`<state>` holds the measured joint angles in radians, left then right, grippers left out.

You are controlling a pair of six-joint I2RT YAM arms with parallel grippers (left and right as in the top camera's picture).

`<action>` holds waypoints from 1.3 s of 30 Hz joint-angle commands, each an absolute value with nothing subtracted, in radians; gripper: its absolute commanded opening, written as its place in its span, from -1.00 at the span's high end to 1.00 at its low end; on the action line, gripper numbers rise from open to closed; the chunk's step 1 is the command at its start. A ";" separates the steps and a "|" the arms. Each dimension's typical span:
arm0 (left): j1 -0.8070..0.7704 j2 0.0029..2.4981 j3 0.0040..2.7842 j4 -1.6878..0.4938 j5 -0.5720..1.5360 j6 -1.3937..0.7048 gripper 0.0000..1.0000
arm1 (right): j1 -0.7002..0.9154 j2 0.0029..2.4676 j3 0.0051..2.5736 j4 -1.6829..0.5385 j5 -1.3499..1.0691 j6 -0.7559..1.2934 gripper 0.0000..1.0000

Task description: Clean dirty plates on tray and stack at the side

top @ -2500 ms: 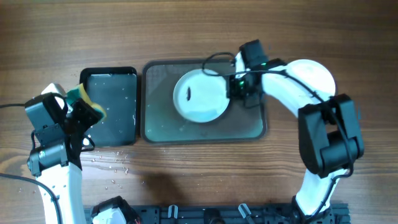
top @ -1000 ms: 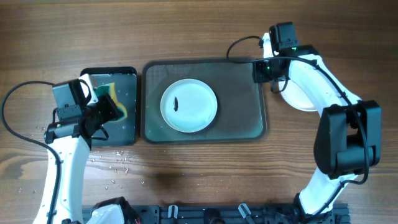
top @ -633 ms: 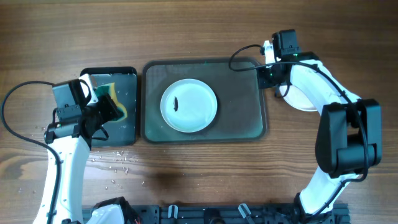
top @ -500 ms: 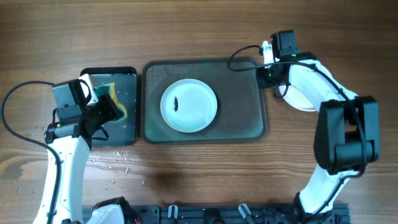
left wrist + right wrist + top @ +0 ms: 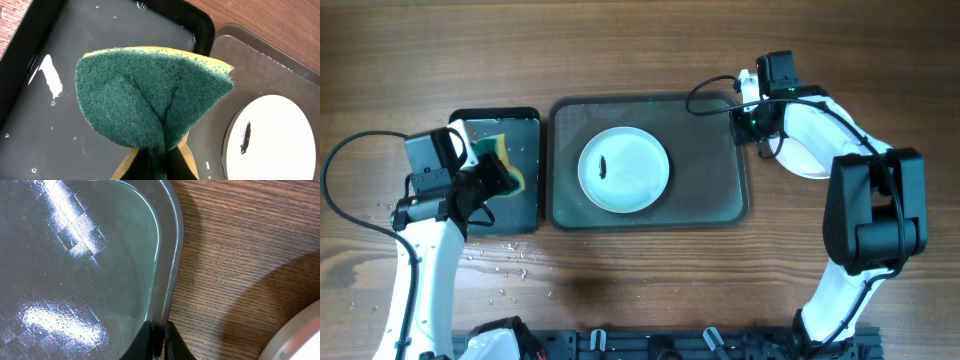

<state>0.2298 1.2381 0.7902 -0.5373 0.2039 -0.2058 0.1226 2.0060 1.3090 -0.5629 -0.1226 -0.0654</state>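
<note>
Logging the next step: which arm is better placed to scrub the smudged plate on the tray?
Left. The left gripper holds the green sponge near the plate; the right gripper pinches the tray rim.

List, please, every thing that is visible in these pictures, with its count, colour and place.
large grey-green rectangular tray: one, grey-green, middle of the table
round white plate with a dark smudge: one, white, on this tray, left of its centre
second white plate: at least one, white, on the table right of the tray, partly hidden by the right arm
small glossy black tray: one, black, left of the big tray, holds water
green-and-yellow sponge: one, folded, above the black tray
water drops: many, clear, on the table near the black tray
wooden table: one, brown
left gripper: shut on the sponge
right gripper: shut on the big tray's right rim
</note>
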 commanded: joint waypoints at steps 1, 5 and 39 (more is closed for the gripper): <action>0.226 1.238 0.806 -0.533 0.208 -0.186 0.92 | 0.130 2.026 1.300 -0.562 -0.159 -0.079 0.90; 0.226 1.238 0.806 -0.533 0.209 -0.186 0.92 | 0.131 2.026 1.300 -0.570 -0.186 -0.079 0.90; 0.226 1.238 0.806 -0.533 0.209 -0.186 0.92 | 0.137 2.018 1.330 -0.632 -0.209 -0.015 0.43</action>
<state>0.2298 1.2381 0.7902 -0.5377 0.2039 -0.2054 0.1272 2.0068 1.3094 -0.6113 -0.2451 -0.0135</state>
